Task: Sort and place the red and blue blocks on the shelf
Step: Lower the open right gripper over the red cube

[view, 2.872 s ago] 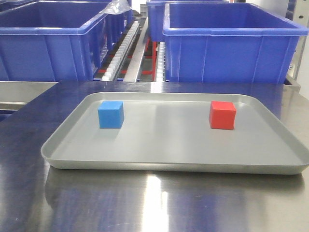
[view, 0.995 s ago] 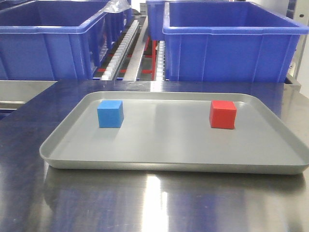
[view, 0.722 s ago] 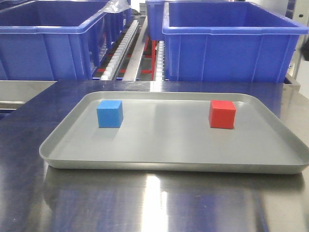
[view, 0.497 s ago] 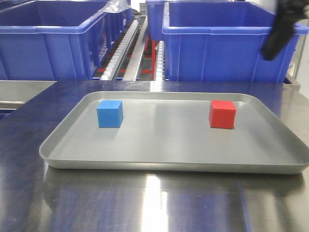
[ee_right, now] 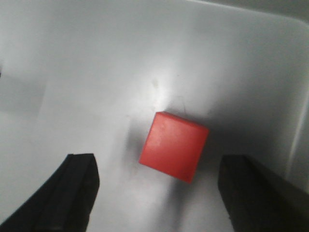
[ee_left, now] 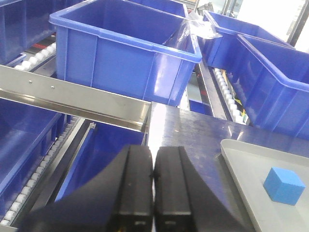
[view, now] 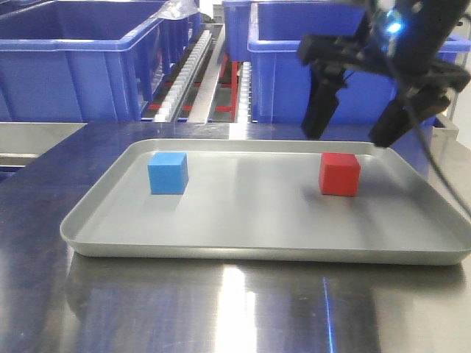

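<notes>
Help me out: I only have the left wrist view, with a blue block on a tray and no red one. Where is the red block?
Observer: The red block sits on the same tray, to the right of the blue block.
Operator: Is the right arm near it?
Observer: Yes, the right gripper hangs over it, open, straddling it without touching.
Operator: Is the block square to the jaws?
Observer: No, the right wrist view shows it turned at an angle between them.
</notes>
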Motion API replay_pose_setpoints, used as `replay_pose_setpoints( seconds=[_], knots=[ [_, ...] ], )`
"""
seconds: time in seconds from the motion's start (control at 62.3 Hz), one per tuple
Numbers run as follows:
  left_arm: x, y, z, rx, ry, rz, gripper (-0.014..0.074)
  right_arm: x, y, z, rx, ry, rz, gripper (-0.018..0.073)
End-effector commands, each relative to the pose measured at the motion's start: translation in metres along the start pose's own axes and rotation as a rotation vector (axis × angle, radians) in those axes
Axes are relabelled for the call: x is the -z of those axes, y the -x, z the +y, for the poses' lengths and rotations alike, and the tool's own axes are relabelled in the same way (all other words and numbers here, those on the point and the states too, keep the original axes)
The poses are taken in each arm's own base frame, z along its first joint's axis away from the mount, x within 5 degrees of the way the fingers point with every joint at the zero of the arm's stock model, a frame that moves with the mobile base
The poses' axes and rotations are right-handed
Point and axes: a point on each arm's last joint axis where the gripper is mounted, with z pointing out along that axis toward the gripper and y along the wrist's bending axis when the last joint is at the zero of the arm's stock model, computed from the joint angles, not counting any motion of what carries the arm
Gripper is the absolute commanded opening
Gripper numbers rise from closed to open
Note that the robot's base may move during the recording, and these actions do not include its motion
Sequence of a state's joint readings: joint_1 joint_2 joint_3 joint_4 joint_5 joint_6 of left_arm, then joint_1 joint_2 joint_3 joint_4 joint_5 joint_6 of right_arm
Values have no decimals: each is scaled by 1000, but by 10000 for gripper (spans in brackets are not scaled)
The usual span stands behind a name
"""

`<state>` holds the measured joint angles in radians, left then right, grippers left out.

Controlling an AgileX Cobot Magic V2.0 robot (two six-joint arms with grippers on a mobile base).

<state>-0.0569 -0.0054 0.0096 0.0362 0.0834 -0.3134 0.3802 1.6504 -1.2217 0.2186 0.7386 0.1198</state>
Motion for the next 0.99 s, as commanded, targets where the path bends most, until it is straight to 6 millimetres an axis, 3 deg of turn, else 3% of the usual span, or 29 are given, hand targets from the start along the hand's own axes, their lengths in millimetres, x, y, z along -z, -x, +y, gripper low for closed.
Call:
replay_pose_setpoints(
  seconds=[0.0, 0.754, 0.979],
  knots=[
    [0, 1, 0, 6, -25, -78, 135, 14, 15, 7, 3, 30, -96, 622],
    [0, 1, 0, 6, -25, -78, 135, -22, 17, 0, -1, 1, -62, 622],
    [0, 1, 0, 6, -25, -78, 135, -24, 17, -1, 7, -7, -59, 622]
  ],
)
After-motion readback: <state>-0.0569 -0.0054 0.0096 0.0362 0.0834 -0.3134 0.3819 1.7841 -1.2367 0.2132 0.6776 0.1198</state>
